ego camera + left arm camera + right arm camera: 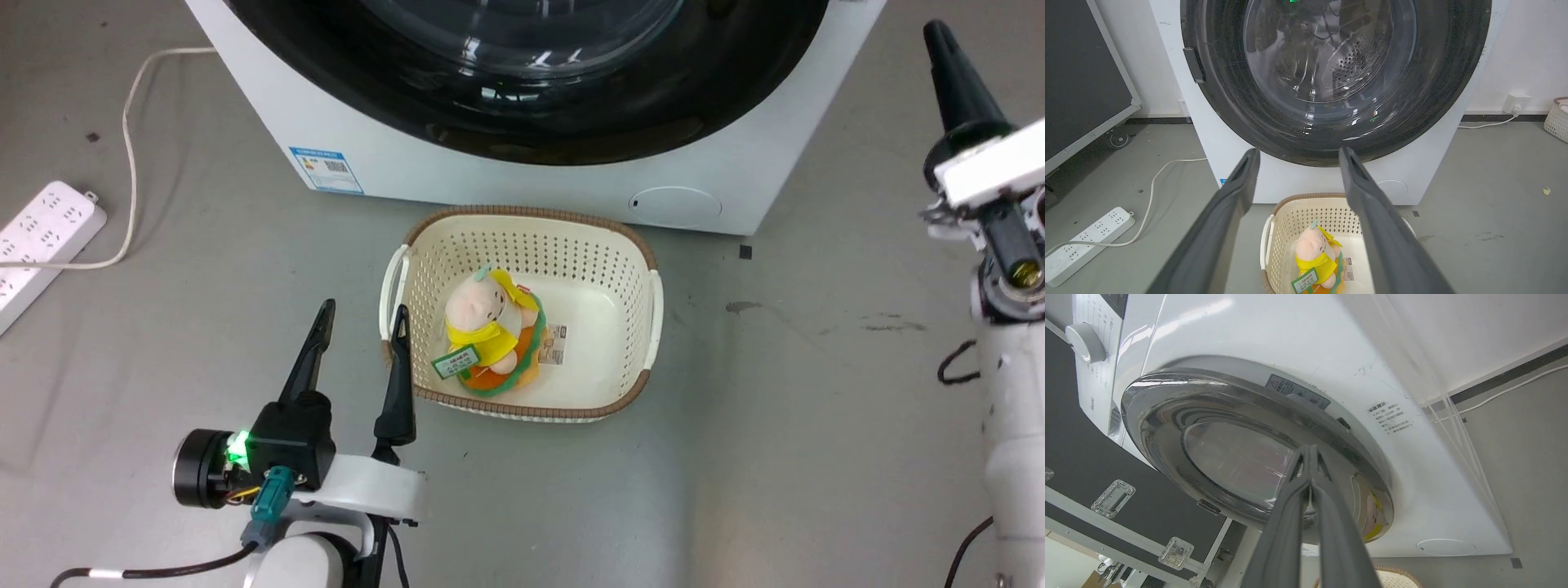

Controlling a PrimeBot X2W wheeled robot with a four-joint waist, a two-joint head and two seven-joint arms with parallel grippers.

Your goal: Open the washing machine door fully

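**Currently: door ajar, no grip yet**

We see the large round glossy black washing machine door (pixel 1229 106), clear glass centre, standing out from the white machine front (pixel 408 163). The cream perforated plastic basket (pixel 531 215) sits just in front. Left gripper (pixel 364 307) is spread wide, empty, beside that basket. Right gripper (pixel 1308 451) is pinched together on nothing, aimed at the door. Risk: closed fingers skate off the gloss and the door never swings wider.

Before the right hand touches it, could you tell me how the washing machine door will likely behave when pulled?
The door will probably stay rigid, being a thick disc with a bulging glass centre. Its glossy black face looks slippery to grip. Spanning most of the machine front, it is likely heavy.
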